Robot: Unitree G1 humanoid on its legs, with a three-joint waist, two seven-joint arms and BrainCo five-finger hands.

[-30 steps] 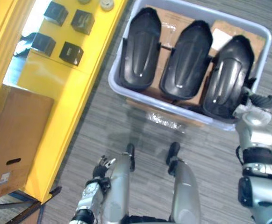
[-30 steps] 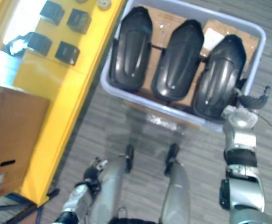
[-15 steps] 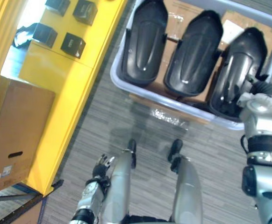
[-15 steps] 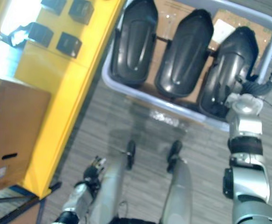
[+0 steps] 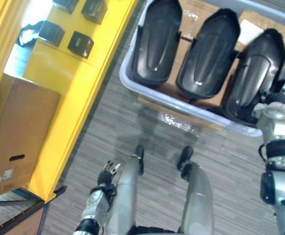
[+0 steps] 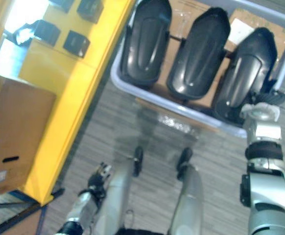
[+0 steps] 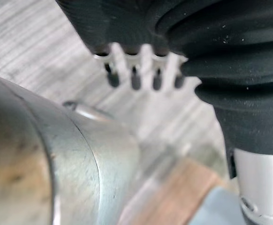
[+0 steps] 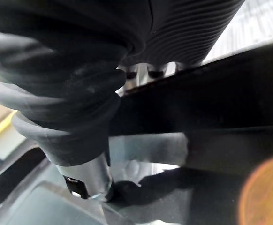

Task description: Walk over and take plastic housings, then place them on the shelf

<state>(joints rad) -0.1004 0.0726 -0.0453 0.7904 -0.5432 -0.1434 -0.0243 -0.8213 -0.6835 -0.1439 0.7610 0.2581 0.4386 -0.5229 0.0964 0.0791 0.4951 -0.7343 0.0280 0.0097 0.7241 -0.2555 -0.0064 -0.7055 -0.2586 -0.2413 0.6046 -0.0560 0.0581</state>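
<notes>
Nothing shelved yet: three housings [image 5: 208, 54] lie in bin [image 5: 181, 103], right hand [image 5: 278, 97] at the one by its right edge, grip unreadable; left hand [image 5: 106, 175] relaxed, empty; shelf [image 5: 74, 83] awaits.

No words, numbers or brand marks can be read anywhere. A small white label [image 5: 6, 173] sits at the lower left of the frame, on the side of the brown cardboard box [image 5: 20, 122]; its print is too small to make out. At the upper right, a white sticker [image 5: 250, 31] lies on the cardboard lining the grey tub [image 5: 132, 84], also illegible. The small dark boxes [image 5: 81, 43] on the yellow shelf [image 5: 69, 93], upper left, carry faint pale marks, unreadable.
</notes>
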